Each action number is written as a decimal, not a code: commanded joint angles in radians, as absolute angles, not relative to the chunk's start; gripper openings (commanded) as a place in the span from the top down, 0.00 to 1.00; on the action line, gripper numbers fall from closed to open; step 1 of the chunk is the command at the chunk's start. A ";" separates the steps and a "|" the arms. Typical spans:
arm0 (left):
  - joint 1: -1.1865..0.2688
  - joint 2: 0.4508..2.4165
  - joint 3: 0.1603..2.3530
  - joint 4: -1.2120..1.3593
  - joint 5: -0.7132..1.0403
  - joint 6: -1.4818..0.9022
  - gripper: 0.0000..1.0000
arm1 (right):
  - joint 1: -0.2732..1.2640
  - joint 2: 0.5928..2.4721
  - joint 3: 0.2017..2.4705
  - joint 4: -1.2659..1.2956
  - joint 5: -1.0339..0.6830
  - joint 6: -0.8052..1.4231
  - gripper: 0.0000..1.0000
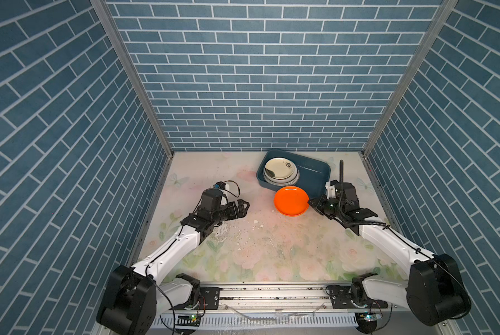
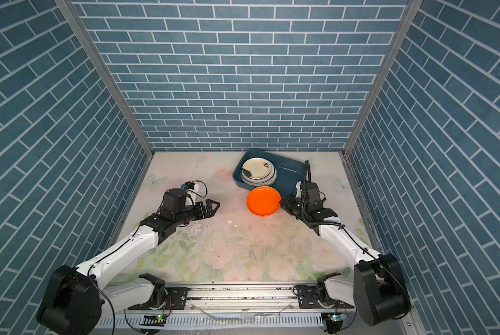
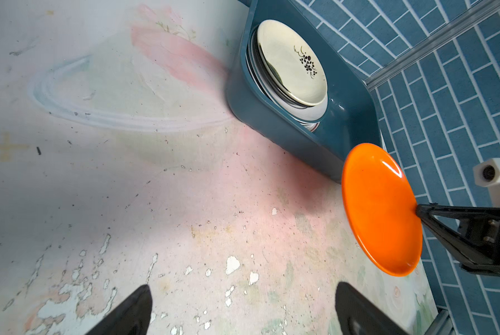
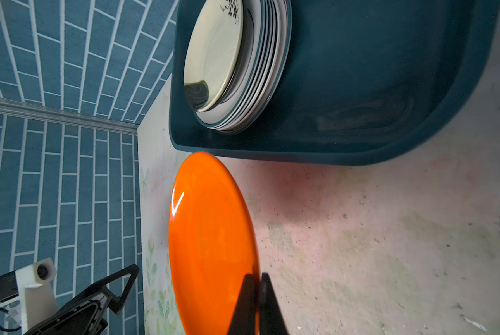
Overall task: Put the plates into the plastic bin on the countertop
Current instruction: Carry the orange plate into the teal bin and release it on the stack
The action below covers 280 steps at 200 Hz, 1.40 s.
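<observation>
The orange plate (image 1: 291,201) was seen clamped by its rim in the right gripper (image 1: 310,202), jaws shut on the lip nearest that arm. It was apparently lifted off the countertop (image 1: 243,240), just beside the near wall of the plastic bin (image 1: 315,177); the bin sat at the countertop's far edge, right of centre, w/ a stack of plates (image 1: 280,174) at its left end. The left gripper (image 1: 244,207) was spread apart, empty, left of centre, well apart from the plate. The plate was judged stiff, glossy, prob. slick & light; only a rim pinch was afforded, so pivoting in the grip was to be feared, chipping poss. if dropped
</observation>
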<state>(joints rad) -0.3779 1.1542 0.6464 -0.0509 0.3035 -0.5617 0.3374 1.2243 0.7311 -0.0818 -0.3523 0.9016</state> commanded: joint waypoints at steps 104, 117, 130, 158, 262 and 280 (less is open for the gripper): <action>-0.374 1.082 0.578 -0.048 0.233 -0.522 0.00 | 0.338 1.442 1.072 -0.091 -0.266 0.922 1.00; -0.373 1.075 0.573 -0.042 0.230 -0.523 0.00 | 0.337 1.489 1.115 -0.080 -0.262 0.921 1.00; -0.373 1.072 0.568 -0.037 0.227 -0.526 0.00 | 0.338 1.536 1.154 -0.072 -0.245 0.919 1.00; -0.374 1.060 0.558 -0.032 0.211 -0.526 0.00 | 0.337 1.652 1.246 -0.062 -0.205 0.900 1.00; -0.373 1.019 0.540 -0.047 0.140 -0.506 0.00 | 0.337 2.092 1.667 -0.143 -0.239 0.875 0.48; -0.373 1.014 0.540 -0.050 0.138 -0.503 0.00 | 0.337 2.079 1.669 -0.171 -0.239 0.848 0.32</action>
<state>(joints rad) -0.3775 1.0302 0.5545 -0.0429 0.1566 -0.5228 0.3374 2.0933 1.6352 -0.1249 -0.2062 0.8806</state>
